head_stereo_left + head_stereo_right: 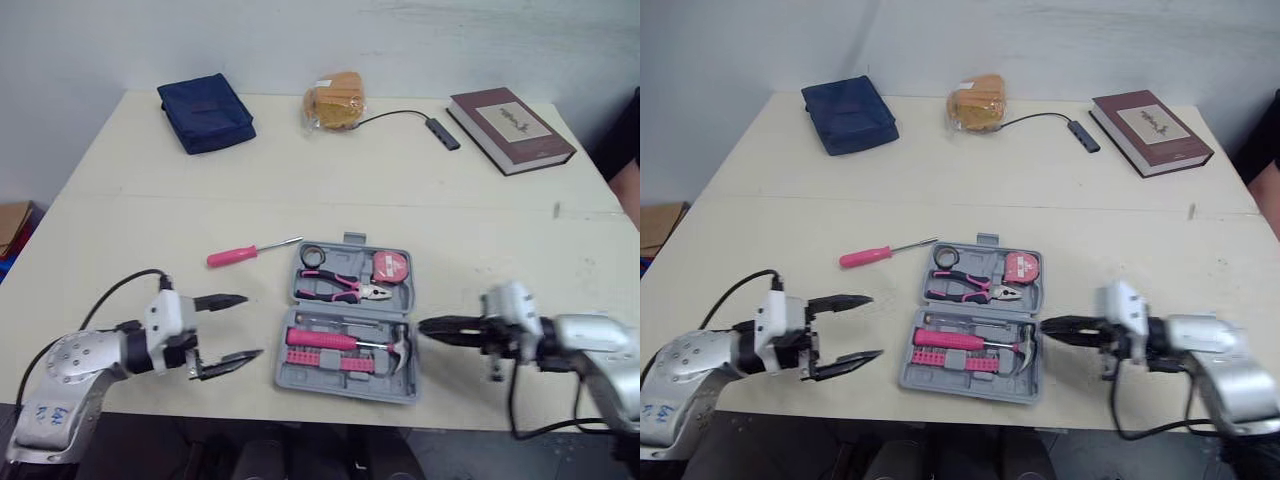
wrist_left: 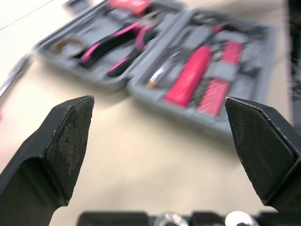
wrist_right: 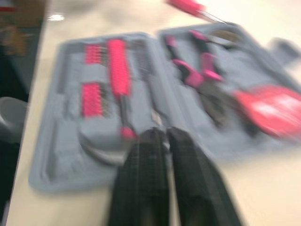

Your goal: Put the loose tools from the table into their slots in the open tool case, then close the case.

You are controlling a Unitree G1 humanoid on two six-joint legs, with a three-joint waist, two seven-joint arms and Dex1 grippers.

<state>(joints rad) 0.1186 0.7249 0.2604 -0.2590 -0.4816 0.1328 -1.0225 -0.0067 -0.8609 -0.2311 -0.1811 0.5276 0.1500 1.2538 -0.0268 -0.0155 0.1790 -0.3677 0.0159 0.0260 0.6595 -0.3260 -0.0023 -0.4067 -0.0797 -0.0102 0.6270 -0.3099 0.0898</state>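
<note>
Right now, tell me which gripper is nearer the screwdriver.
Left. The left gripper is robot-side of the screwdriver, left of the case; the right gripper is right of the case.

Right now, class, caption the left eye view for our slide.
Loose pink screwdriver beside open tool case, flanked by left gripper and right gripper.

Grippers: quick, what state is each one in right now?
Left gripper: open, holding nothing.
Right gripper: shut, holding nothing.
</note>
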